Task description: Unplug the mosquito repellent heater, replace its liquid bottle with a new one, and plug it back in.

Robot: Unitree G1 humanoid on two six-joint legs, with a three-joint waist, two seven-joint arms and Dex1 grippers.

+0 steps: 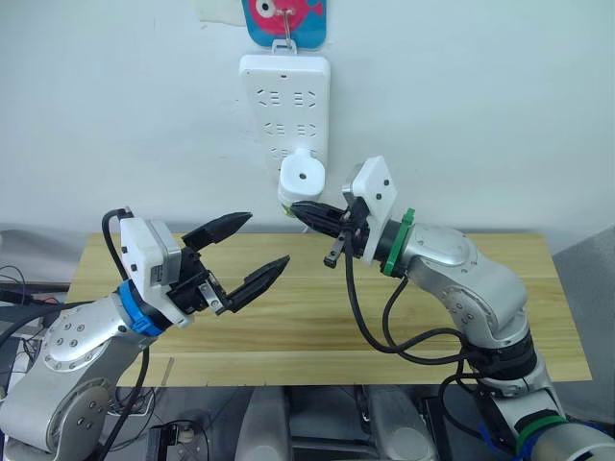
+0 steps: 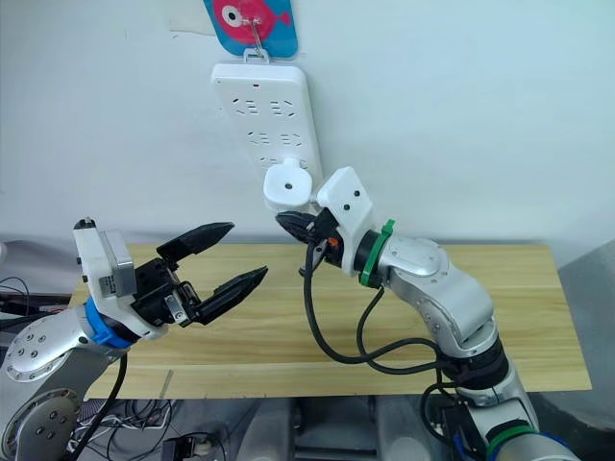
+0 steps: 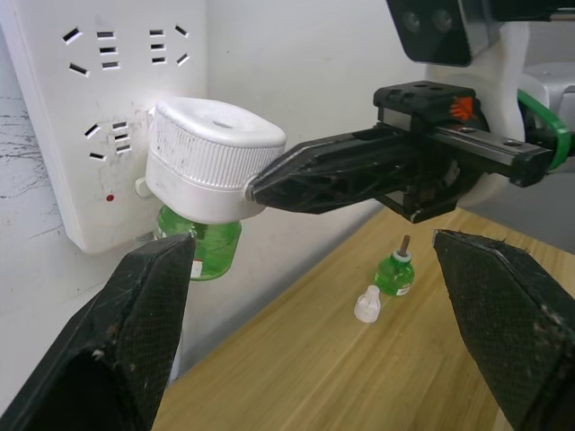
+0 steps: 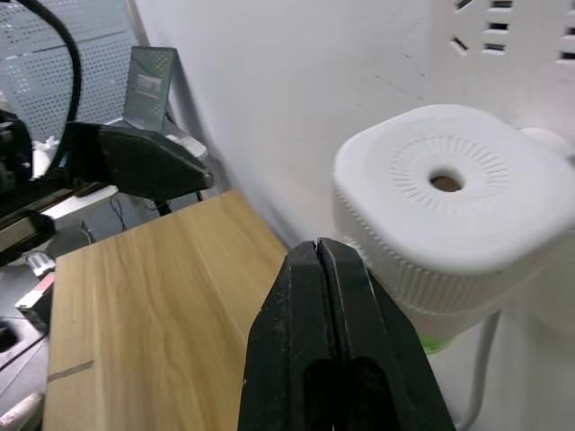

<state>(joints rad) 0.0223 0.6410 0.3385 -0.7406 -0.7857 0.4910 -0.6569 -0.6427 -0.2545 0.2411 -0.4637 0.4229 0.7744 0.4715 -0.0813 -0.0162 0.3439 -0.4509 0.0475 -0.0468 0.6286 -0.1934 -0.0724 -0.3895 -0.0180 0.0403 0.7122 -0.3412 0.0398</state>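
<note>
The mosquito repellent heater (image 1: 302,177) is a white rounded block with a round hole on top, plugged into the bottom of the wall power strip (image 1: 284,91). A green liquid bottle (image 3: 203,248) hangs under it. My right gripper (image 1: 299,208) is shut, its black tip against the heater's ribbed lower side (image 3: 207,166), with nothing between the fingers. My left gripper (image 1: 263,240) is open, held left of the heater and apart from it. A second small green bottle (image 3: 394,272) stands on the wooden table with a white cap (image 3: 367,305) beside it.
The wooden table (image 1: 288,331) runs below both arms, up against the white wall. A blue and pink fish hanger (image 1: 283,19) holds the power strip. A black cable (image 1: 370,331) loops down from my right wrist over the table.
</note>
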